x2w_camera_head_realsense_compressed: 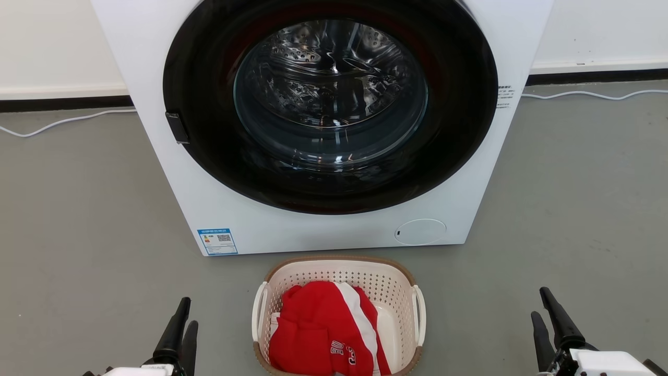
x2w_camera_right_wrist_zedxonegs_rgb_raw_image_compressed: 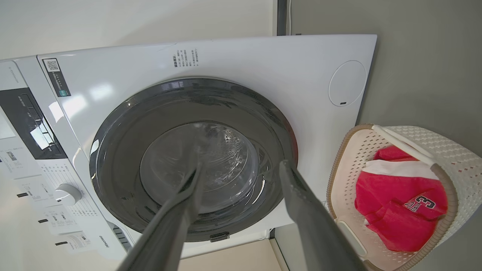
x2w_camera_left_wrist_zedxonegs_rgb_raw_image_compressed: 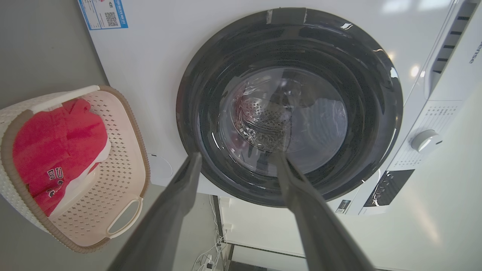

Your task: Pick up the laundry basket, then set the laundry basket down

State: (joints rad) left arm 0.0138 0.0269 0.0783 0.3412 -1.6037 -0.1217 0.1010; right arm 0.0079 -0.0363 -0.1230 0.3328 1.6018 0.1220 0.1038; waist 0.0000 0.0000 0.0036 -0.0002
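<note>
Head view: the laundry basket (x2w_camera_head_realsense_compressed: 339, 274) sits on the floor (x2w_camera_head_realsense_compressed: 78, 235) between the 2 claws, right of the left claw (x2w_camera_head_realsense_compressed: 189, 312) and left of the right claw (x2w_camera_head_realsense_compressed: 539, 302), touching neither. Both claws stand open, empty, held low with fingers pointing forward. The basket is probably light, stiff plastic; its 2 loop handles (x2w_camera_head_realsense_compressed: 259, 310) look best for gripping.

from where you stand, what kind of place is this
Probably a laundry area: a front-loading washing machine stands on a grey floor, with a laundry basket of red clothes in front of it.
</note>
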